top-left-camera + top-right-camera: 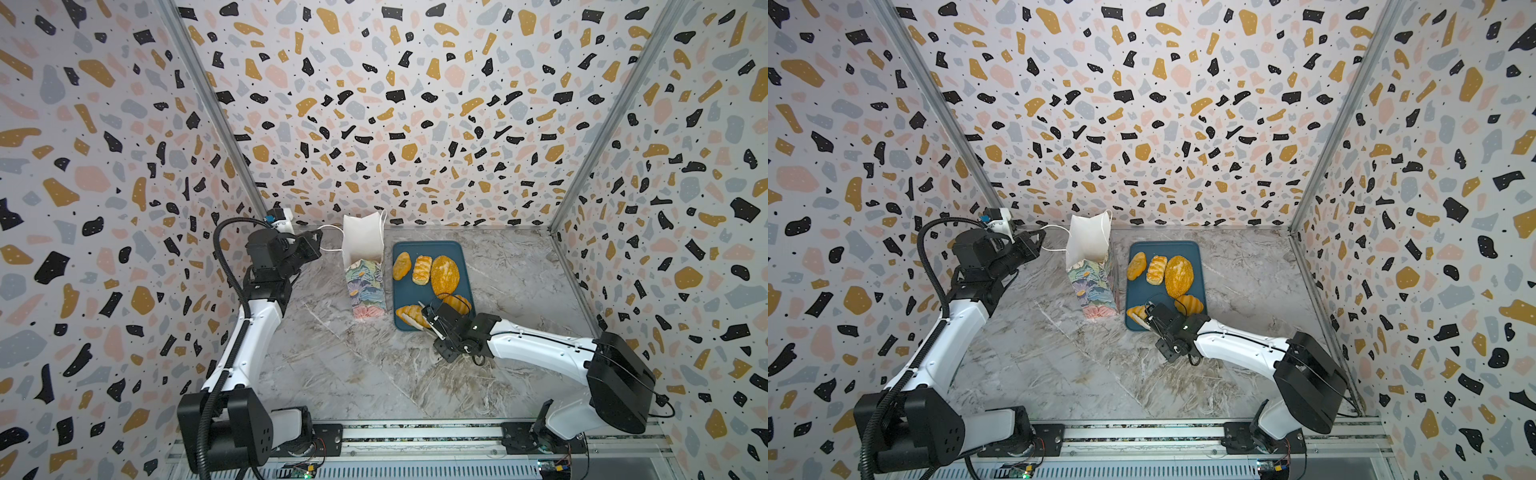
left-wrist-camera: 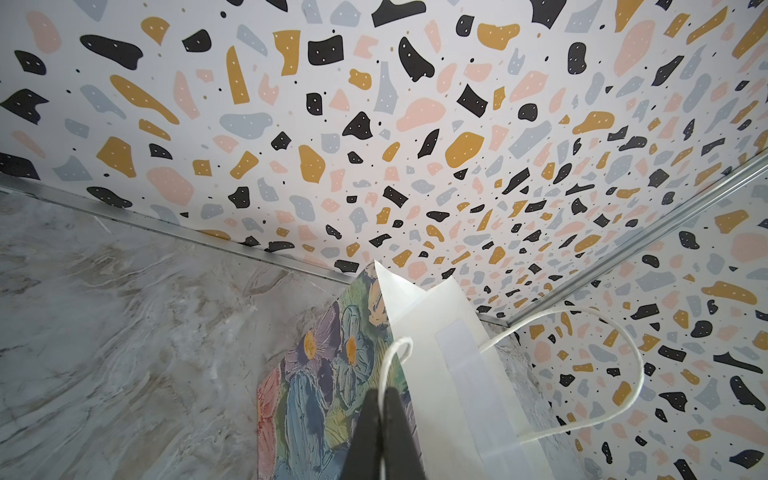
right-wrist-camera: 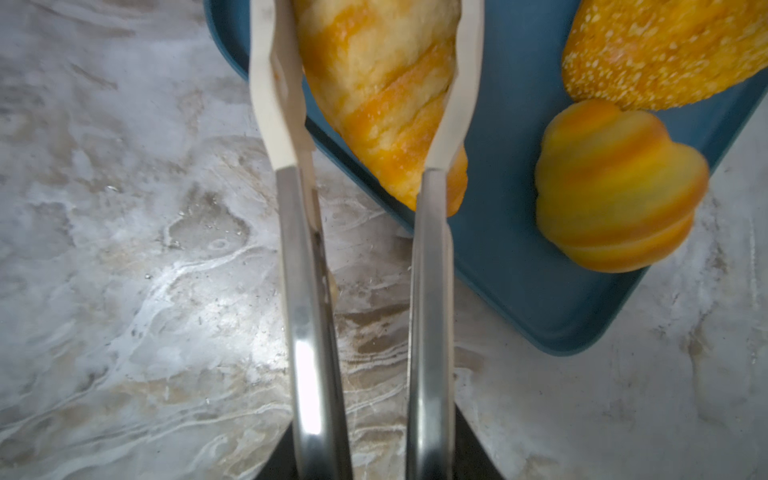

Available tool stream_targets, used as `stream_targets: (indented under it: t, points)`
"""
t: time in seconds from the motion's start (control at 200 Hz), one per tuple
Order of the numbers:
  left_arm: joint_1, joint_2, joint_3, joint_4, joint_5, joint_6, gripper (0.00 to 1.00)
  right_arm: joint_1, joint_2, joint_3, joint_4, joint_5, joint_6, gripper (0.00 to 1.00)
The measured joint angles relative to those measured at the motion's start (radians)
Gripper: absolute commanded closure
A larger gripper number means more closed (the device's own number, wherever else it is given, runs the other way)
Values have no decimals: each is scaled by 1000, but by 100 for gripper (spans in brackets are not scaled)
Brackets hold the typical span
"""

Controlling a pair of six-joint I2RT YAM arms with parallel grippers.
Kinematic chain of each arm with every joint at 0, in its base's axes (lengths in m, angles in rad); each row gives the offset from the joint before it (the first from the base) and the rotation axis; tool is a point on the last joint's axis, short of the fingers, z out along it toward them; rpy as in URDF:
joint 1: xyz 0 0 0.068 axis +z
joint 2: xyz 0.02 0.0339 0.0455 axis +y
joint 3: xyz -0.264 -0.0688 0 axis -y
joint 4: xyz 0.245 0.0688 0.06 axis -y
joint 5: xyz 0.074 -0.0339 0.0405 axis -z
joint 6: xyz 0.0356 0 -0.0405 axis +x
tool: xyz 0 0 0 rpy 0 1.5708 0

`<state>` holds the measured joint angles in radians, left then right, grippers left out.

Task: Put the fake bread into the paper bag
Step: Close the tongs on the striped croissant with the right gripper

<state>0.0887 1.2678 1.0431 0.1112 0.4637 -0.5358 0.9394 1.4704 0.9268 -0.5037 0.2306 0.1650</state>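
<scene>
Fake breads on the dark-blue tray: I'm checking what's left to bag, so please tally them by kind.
Golden oval roll: 1
Plaited golden pastry: 1
Large seeded oval loaf: 1
Ridged orange-yellow round roll: 1
Striped golden croissant, between white-tipped metal tongs: 1
Total on the dark-blue flat tray: 5

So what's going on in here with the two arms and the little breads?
Two robot arms are bagging toy bread. The left gripper is shut on a cord handle of the paper bag, which stands beside the blue tray. The right gripper holds tongs, whose tips sit either side of a striped roll at the tray's near corner. Four other breads lie on the tray; the roll does not look lifted yet.
</scene>
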Motion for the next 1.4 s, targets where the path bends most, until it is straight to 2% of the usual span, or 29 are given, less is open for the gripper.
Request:
stream_targets:
  t: [0.24,0.551,0.861,1.056,1.402]
  points:
    - [0,0,-3,25,2,12,100,-32,-81,-28,26,-6,-27,77]
    - [0,0,-24,56,2,31,100,-123,-80,-27,31,-48,-48,82]
    - [-22,-25,-35,56,-21,74,100,-127,-48,37,28,-82,-57,84]
    - [-76,-44,-29,-8,-81,156,100,-127,-53,91,25,-85,-25,84]
    - [-78,-45,-29,-21,-101,156,100,-127,-122,126,60,-76,98,84]
